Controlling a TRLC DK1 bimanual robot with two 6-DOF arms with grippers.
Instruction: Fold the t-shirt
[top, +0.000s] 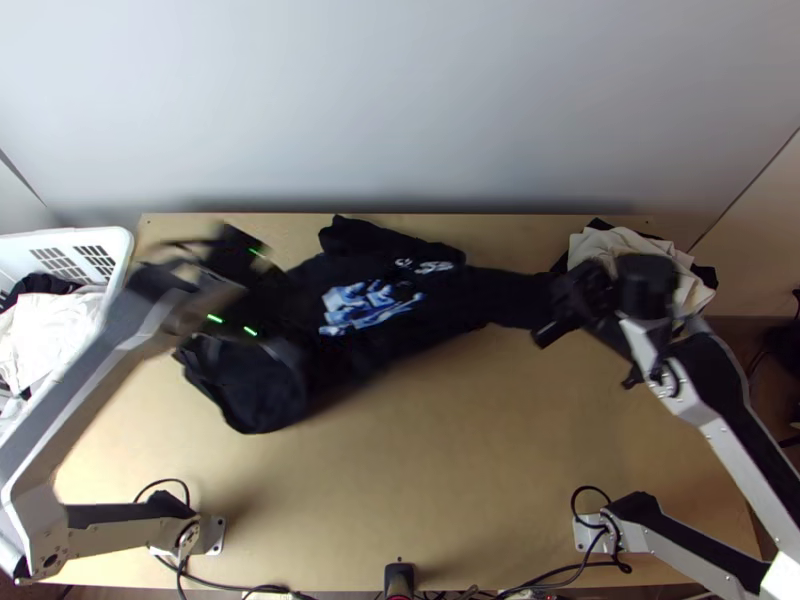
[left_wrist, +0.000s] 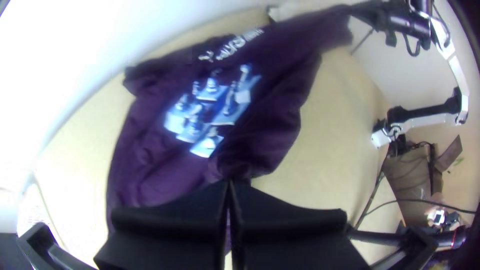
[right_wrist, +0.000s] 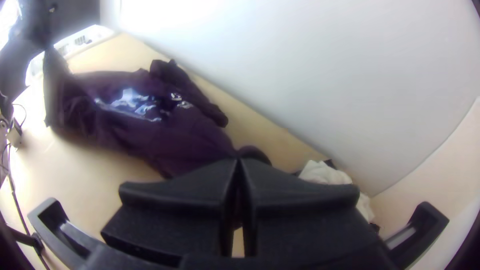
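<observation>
From high over the near edge, the top view is looking steeply down, taking in the light wooden table (top: 470, 440), the plain pale wall (top: 420, 100) beyond, and both silver-and-black arms, left (top: 75, 400) and right (top: 735, 445). The left wrist view is facing down and across towards the right arm, sitting close over the dark T-shirt with a blue-and-white print (top: 460, 300). The right wrist view is looking back towards the left arm and the white slatted plastic basket (top: 122, 250), showing the print smaller. All three are sharing that print, table and wall.
</observation>
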